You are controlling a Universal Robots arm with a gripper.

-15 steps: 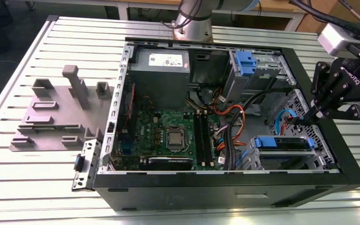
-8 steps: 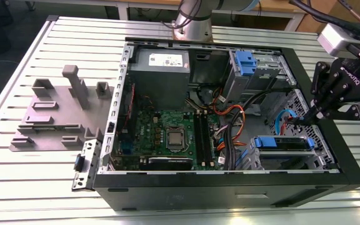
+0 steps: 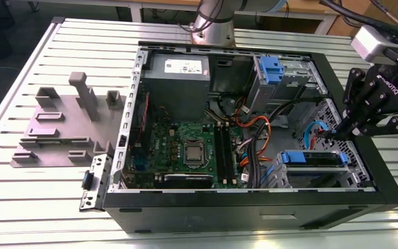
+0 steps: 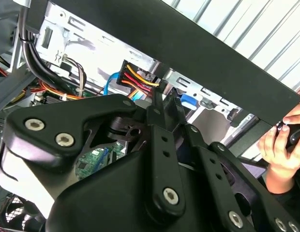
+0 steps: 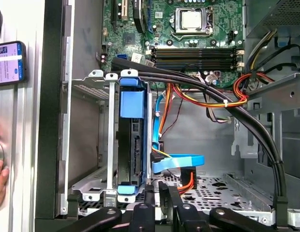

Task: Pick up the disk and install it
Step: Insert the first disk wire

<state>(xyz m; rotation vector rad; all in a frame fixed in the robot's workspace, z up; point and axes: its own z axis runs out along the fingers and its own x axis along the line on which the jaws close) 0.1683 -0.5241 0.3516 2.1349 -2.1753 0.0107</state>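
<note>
The disk (image 3: pixel 313 158) sits on edge in the metal drive cage (image 3: pixel 351 176) at the near right corner of the open computer case (image 3: pixel 254 207). Its blue carrier rails show at both ends, and its dark connector edge (image 5: pixel 132 145) faces into the case. My gripper (image 3: pixel 332 133) hangs just over the case's right wall, a little beyond the cage, with its fingers drawn together and nothing visible between them. In the first wrist view the gripper (image 5: pixel 157 187) is beside the disk's lower blue rail (image 5: pixel 127 192). In the second wrist view the gripper (image 4: pixel 157 94) sits next to a connector with yellow, red and black wires (image 4: pixel 135 77).
Blue data cables (image 5: pixel 176 162) and orange and black wire bundles (image 5: pixel 208 101) cross the case beside the cage. A second blue piece (image 3: pixel 271 69) stands in the far bay. A grey slotted stand (image 3: pixel 60 124) lies on the table. A person's hand (image 4: pixel 280 145) and a phone (image 5: pixel 9 63) are outside the case wall.
</note>
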